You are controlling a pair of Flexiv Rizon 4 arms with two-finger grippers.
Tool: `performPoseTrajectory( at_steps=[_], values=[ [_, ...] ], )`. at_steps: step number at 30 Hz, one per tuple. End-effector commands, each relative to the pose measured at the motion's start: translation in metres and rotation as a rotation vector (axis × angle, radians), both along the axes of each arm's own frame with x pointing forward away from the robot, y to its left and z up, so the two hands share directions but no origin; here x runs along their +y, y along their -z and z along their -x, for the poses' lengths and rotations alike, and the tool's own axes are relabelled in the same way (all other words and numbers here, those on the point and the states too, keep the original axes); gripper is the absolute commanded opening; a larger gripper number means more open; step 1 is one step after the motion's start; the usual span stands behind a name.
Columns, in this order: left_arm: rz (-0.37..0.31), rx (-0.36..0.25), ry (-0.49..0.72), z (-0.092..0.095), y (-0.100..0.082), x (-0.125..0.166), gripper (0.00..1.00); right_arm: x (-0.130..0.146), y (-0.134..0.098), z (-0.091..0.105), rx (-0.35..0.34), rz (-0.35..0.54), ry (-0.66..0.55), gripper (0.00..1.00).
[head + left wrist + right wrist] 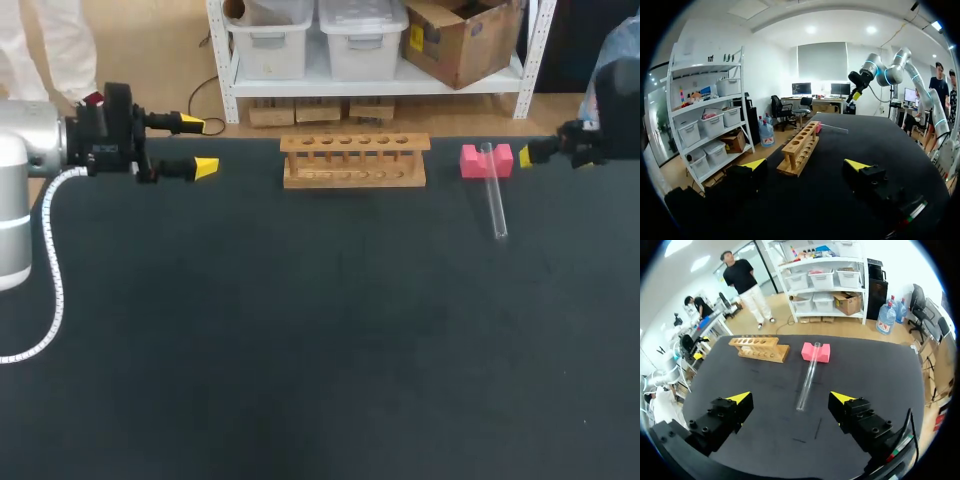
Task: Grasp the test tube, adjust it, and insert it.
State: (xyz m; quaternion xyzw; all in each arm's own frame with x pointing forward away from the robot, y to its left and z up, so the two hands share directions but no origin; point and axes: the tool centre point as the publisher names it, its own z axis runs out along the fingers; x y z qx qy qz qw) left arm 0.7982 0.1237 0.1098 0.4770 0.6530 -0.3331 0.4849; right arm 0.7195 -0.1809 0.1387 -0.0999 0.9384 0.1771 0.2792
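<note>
Black tabletop (300, 350), upper right of the frame: the test tube (494, 200) lies propped on the pink block (487, 160). Left gripper (198, 146) and right gripper (791, 398) both gape wide, empty. An off-centre pinch could roll the round glass away.

Silver left arm (14, 170), white coiled cable (53, 290), black hand (198, 145), yellow fingertips (206, 167).

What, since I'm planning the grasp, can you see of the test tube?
The test tube is a long, slender, clear tube, glass by its look and seemingly empty. It lies tilted: its far end rests in the notch of the pink block, its near end on the black table, right of the wooden rack. Nothing else touches it; the right gripper is open and apart from it.
</note>
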Motion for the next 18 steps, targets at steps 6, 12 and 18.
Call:
performPoseTrajectory(
  at_steps=[6,12,18],
  values=[
    [0.003,-0.006,-0.005,0.002,0.001,0.000,1.00,0.003,-0.002,-0.009,-0.084,0.365,0.246,1.00],
    [0.003,-0.006,-0.005,0.002,0.001,0.000,1.00,0.000,0.003,-0.013,-0.194,0.352,0.289,1.00],
    [0.003,-0.006,-0.005,0.002,0.001,0.000,1.00,0.001,0.012,-0.024,-0.226,0.351,0.301,1.00]
  ],
)
